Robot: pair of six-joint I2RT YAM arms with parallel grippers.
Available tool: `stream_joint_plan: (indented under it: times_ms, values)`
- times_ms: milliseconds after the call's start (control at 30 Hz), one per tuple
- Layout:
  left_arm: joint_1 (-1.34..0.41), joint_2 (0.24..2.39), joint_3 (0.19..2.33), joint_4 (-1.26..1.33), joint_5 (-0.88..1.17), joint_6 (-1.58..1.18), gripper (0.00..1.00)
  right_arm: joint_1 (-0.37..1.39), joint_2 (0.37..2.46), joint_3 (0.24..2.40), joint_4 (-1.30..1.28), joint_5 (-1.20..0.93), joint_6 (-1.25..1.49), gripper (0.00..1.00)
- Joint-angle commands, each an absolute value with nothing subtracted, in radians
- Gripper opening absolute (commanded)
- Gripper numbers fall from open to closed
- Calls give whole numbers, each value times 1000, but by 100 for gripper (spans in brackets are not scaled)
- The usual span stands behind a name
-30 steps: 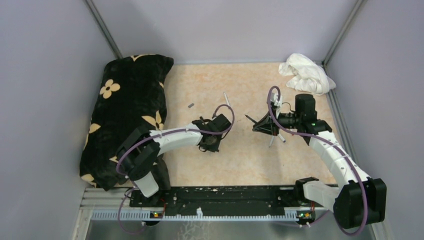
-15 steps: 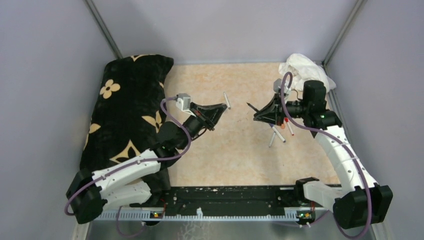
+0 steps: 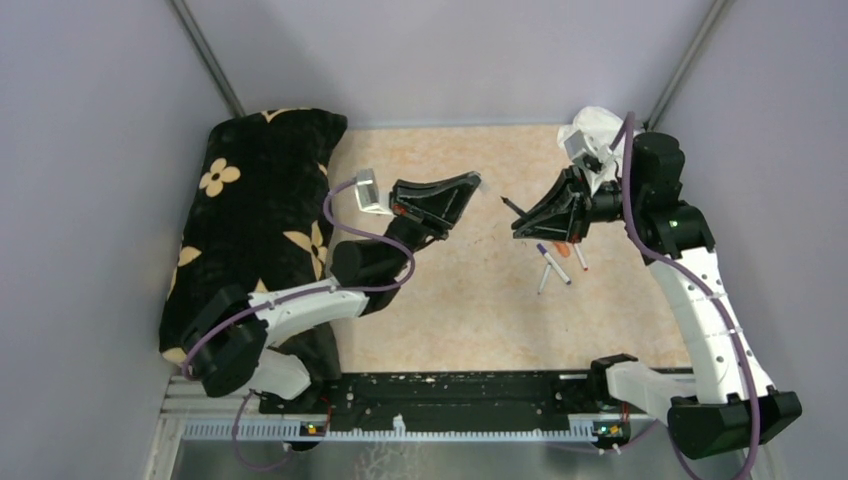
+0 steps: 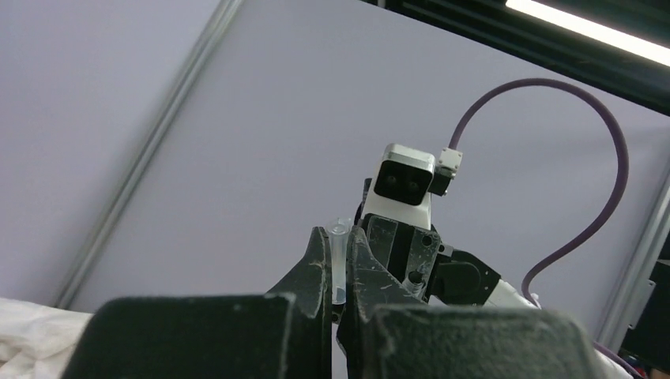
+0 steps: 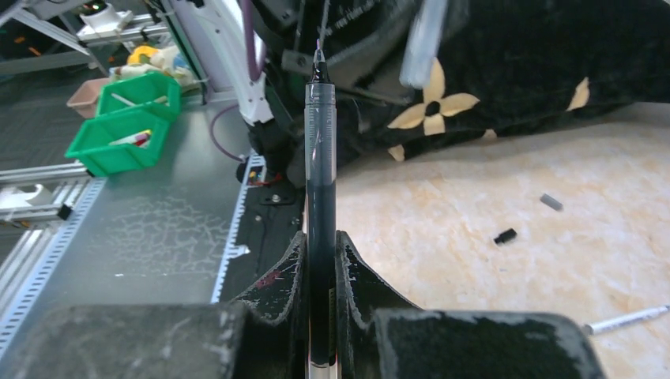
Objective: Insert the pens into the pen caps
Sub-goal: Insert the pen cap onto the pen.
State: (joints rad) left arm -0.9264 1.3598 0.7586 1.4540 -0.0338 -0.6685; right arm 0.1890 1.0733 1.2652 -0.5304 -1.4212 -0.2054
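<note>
My left gripper (image 3: pixel 470 181) is raised above the table and shut on a clear grey pen cap (image 4: pixel 338 260), whose open end pokes out past the fingertips. My right gripper (image 3: pixel 520 224) faces it from the right, shut on a dark pen (image 5: pixel 321 158) whose bare tip (image 3: pixel 505 203) points left toward the cap across a small gap. In the right wrist view the cap (image 5: pixel 423 39) is blurred, up and right of the pen tip. Three more pens (image 3: pixel 553 264) lie on the table below the right gripper. A black cap (image 5: pixel 505 235) and a grey cap (image 5: pixel 551 202) lie loose.
A black pillow with cream flowers (image 3: pixel 255 200) fills the left side of the table. A crumpled white cloth (image 3: pixel 598 135) sits at the back right corner behind the right arm. Grey walls close in three sides.
Both arms have risen from the table. The left gripper swung up and right with the cap. The right gripper lifted up and back with the pen, so the two tips now face each other.
</note>
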Motion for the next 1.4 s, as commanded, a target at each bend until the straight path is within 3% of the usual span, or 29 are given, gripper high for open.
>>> stream_joint_plan:
  times_ms: [0,400,1367]
  values:
    - [-965,1447,846,1779,32,-713,0,216,1047,1289,-482,-1453,-68,0]
    - [-996,1415,847,1793,-41,-651,0,210,1017,1281,-518,-1465,-84,0]
    - [-1002,1413,850,1793,-35,-683,0,200,1034,1195,-280,-1399,158,0]
